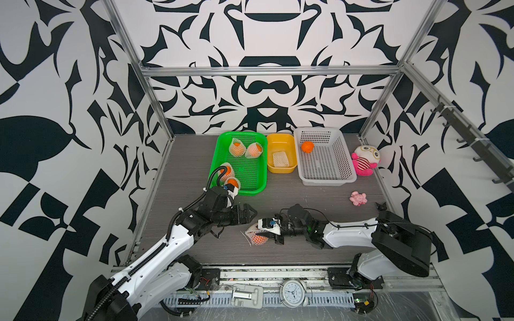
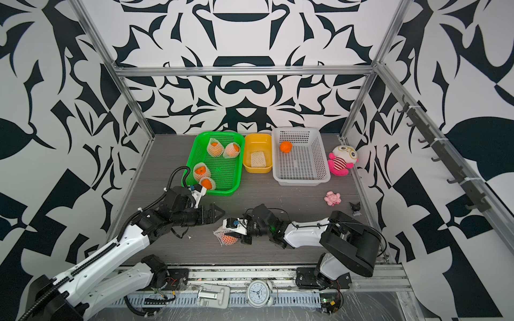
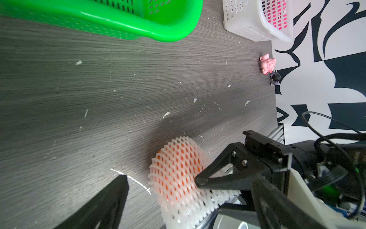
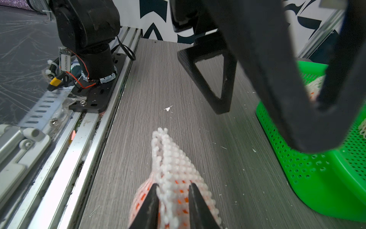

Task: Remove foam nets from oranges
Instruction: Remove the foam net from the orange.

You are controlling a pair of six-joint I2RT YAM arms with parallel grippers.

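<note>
An orange wrapped in a white foam net (image 1: 256, 238) (image 2: 227, 238) lies on the table near the front. My right gripper (image 1: 268, 234) (image 4: 173, 190) is shut on that foam net (image 4: 168, 158), pinching a fold of mesh with orange showing through. My left gripper (image 1: 251, 214) (image 3: 188, 184) hovers just behind it, open, both fingers clear of the netted orange (image 3: 176, 170). Several netted oranges (image 1: 237, 148) sit in the green basket (image 1: 251, 189). One bare orange (image 1: 307, 146) lies in the white basket (image 1: 347, 178). An empty foam net (image 1: 280, 159) lies in the yellow tub (image 1: 281, 170).
A pink and white plush toy (image 1: 364, 159) leans by the right wall. A small pink toy (image 1: 358, 198) and a black figurine (image 1: 380, 206) sit nearer the front. An alarm clock (image 1: 293, 289) stands on the front rail. Foam crumbs dot the table.
</note>
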